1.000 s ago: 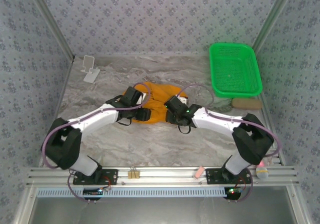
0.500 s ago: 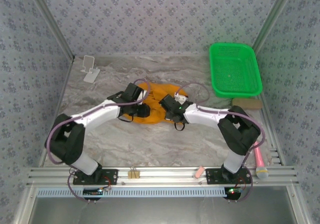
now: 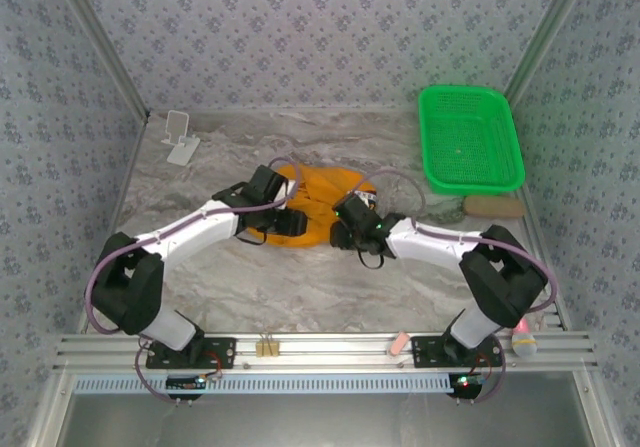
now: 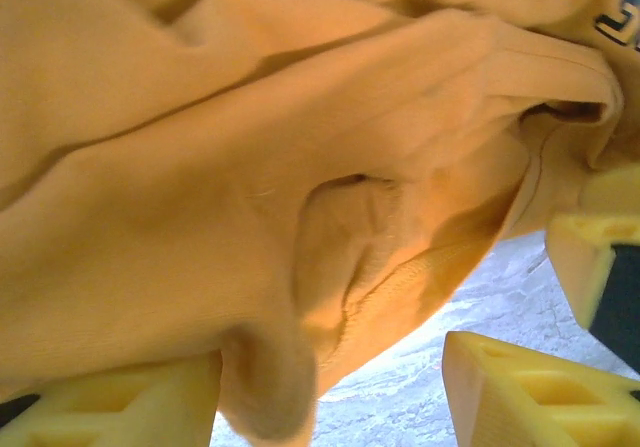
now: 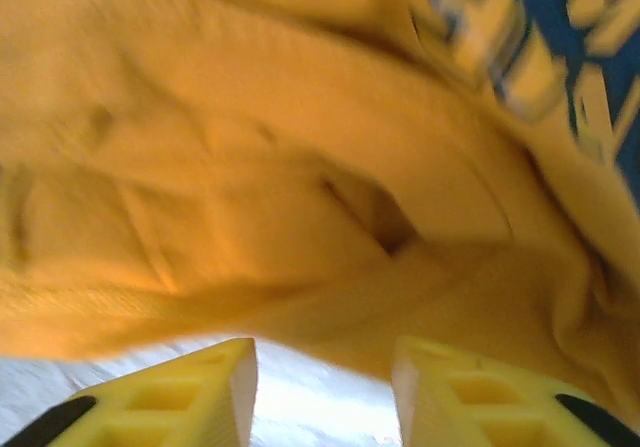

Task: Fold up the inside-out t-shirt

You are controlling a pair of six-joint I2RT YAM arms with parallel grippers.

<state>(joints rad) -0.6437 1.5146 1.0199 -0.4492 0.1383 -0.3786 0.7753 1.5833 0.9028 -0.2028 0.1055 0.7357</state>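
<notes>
The orange t-shirt [image 3: 322, 189] lies bunched and wrinkled in the middle of the marble table. My left gripper [image 3: 292, 224] is at its near left edge and my right gripper [image 3: 347, 229] at its near right edge. In the left wrist view the t-shirt [image 4: 200, 167] hangs over the open left gripper [image 4: 330, 402], and a lobe of cloth rests against the left finger [image 4: 120, 407]. In the right wrist view the right gripper [image 5: 325, 392] is open with bare table in the gap, and the t-shirt's [image 5: 250, 167] hem lies just beyond the tips. Dark lettered print [image 5: 560, 47] shows at upper right.
A green basket [image 3: 470, 139] stands at the back right, with a brownish object [image 3: 492, 207] just in front of it. A small white stand [image 3: 180, 137] is at the back left. A pink item [image 3: 524, 342] lies by the right base. Bare table [image 3: 300, 287] lies between shirt and rail.
The right arm swung in to the left, then drew back out. Both grippers stayed at the shirt's near edge. The shirt now looks about as bunched as a second ago.
</notes>
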